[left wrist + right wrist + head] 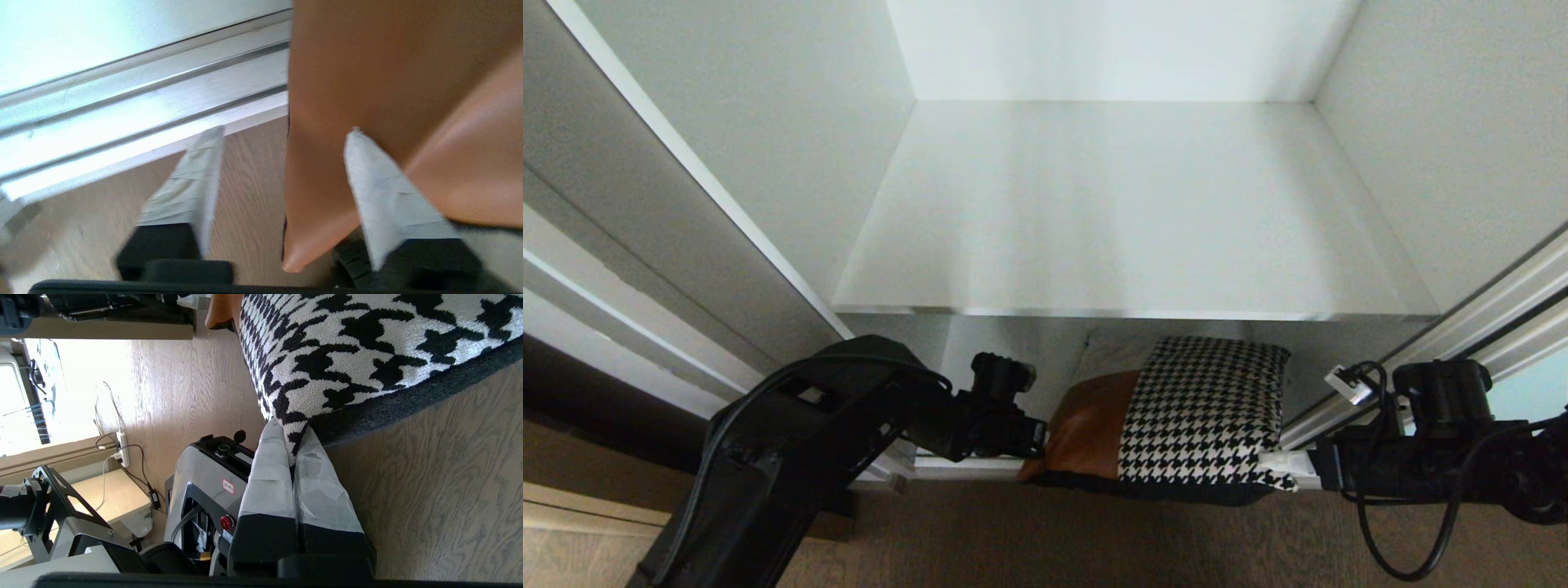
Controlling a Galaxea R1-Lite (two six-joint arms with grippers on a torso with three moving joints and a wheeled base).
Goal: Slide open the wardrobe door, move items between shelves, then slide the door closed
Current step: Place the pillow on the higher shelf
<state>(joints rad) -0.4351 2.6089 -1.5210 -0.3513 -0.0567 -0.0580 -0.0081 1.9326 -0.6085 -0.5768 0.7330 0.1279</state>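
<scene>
The wardrobe (792, 204) stood open, its white walls enclosing an upper shelf (1127, 220) that carried nothing, well above and beyond both grippers. To the outside of the right gripper, the frosted sliding wardrobe door (1531, 384) showed as a pale blue-green strip behind its silver frame. Below the upper shelf, the lower compartment held the one item, a cushion-like bag (1201, 408) of tan leather and houndstooth fabric with a black underside; it lay between the two grippers, its front edge hanging out over the silver door track (135, 118) above the wood floor (429, 490). The left gripper (284, 134) sat at the bag's tan leather end, its taped fingers (192, 179) spread well apart, one over the floor beside the bag and the other against the leather, with the corner of the bag lying loose between them and not clamped. The right gripper (293, 428) was at the houndstooth end, its two taped fingers pressed together and pinching the very corner of the fabric.
</scene>
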